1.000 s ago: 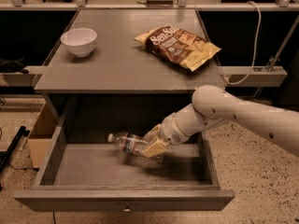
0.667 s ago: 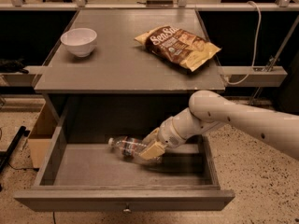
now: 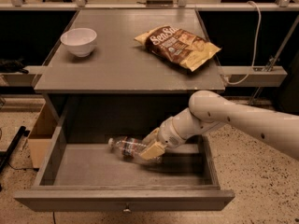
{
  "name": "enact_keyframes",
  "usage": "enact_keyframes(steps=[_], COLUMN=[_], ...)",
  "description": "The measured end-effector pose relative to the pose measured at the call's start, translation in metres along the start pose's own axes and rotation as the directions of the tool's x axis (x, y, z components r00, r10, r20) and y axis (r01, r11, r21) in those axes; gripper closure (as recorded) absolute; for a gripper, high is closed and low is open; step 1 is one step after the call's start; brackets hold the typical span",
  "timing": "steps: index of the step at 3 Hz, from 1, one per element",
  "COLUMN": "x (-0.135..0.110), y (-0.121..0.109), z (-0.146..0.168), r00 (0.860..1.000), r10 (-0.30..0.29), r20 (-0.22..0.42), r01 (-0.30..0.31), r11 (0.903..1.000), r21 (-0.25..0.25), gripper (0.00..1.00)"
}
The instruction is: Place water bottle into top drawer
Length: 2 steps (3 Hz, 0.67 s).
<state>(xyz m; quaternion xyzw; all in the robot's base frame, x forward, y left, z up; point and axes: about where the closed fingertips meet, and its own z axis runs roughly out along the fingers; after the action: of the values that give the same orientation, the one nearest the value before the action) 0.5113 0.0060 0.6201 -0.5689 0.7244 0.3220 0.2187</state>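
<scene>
The water bottle, clear with a white cap at its left end, lies on its side inside the open top drawer, on or just above the drawer floor. My gripper reaches down into the drawer from the right and its tan fingers sit around the bottle's base end. The white arm comes in from the right edge over the drawer's right side. The drawer is pulled fully out below the grey table, with a small knob on its front panel.
On the grey table top stand a white bowl at the left and a chip bag at the right. A cardboard box sits on the floor left of the drawer. A white cable hangs at the right.
The arm and gripper have moved slightly left and lower into the drawer with the bottle; the bottle lies flatter, close to the drawer floor.
</scene>
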Motion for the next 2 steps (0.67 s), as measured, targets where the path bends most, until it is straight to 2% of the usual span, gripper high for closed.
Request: enact_keyframes(steps=[2], x=[0.0000], y=[0.0000], z=[0.0001], r00=[1.000], r10=[0.000], r20=[0.000], r01=[0.000], r11=[1.0000], r21=[0.000], gripper=[0.21])
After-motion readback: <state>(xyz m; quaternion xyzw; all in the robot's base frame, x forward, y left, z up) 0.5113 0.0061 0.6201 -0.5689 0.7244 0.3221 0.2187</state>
